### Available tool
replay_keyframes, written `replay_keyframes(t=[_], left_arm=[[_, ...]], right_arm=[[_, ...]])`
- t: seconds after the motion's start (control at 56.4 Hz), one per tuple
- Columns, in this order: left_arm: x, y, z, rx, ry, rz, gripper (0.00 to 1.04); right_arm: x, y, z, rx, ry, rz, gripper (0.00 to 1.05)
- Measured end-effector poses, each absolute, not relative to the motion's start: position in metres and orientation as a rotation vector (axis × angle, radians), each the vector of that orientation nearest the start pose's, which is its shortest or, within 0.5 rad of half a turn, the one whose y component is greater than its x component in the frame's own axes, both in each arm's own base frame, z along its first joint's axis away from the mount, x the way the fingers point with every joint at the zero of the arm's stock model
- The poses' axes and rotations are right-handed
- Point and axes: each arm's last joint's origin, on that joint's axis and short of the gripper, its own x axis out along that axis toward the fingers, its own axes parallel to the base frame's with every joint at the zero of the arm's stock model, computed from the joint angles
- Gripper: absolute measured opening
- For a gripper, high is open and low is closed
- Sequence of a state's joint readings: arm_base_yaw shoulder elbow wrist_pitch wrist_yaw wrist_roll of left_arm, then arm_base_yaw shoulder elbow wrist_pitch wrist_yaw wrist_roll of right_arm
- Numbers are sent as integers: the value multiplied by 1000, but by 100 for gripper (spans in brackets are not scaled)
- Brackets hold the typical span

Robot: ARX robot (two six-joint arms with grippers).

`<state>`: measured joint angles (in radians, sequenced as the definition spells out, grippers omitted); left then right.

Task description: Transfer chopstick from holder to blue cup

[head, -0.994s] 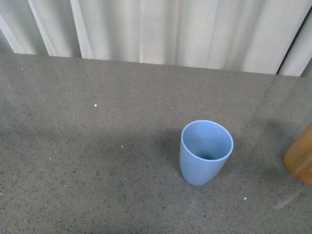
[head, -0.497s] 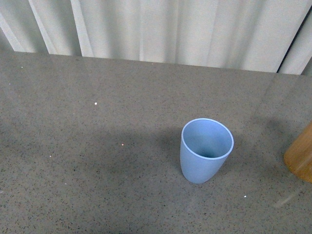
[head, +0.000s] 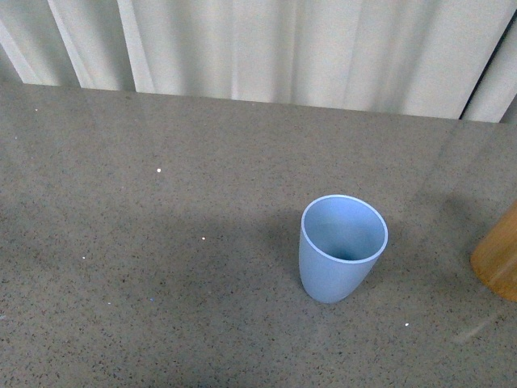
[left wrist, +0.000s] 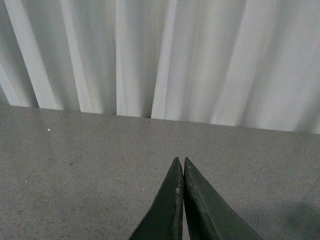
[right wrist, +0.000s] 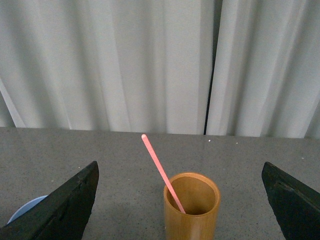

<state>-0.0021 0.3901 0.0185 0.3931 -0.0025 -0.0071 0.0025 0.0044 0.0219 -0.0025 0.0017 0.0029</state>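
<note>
The pale-blue cup [head: 342,247] stands upright and empty on the grey table, right of centre in the front view; its rim also shows in the right wrist view [right wrist: 27,209]. The orange-brown holder [right wrist: 192,206] stands upright between my right gripper's wide-open fingers [right wrist: 70,205], a little ahead of them. One salmon-pink chopstick [right wrist: 161,170] leans out of it. Only the holder's edge shows at the far right of the front view [head: 498,255]. My right gripper [right wrist: 182,200] is open and empty. My left gripper [left wrist: 180,162] is shut and empty over bare table. Neither arm shows in the front view.
The grey speckled table [head: 161,242] runs back to a white pleated curtain [head: 283,48]. A dark gap in the curtain [right wrist: 209,70] lies behind the holder.
The front view shifted very slightly; the cup and holder stay in place. Nothing was taken hold of or let go.
</note>
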Motion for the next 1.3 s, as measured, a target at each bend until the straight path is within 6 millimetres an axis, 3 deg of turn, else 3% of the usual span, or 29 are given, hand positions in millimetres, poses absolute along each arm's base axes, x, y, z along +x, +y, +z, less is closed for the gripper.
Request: replay_keyframes(t=[1.065, 1.295], left_arm=[[97, 0, 170, -7, -15, -1, 4], [97, 0, 170, -7, -15, -1, 42]], right_arm=[[97, 0, 170, 3, -15, 1, 95], [97, 0, 170, 3, -15, 1, 95]])
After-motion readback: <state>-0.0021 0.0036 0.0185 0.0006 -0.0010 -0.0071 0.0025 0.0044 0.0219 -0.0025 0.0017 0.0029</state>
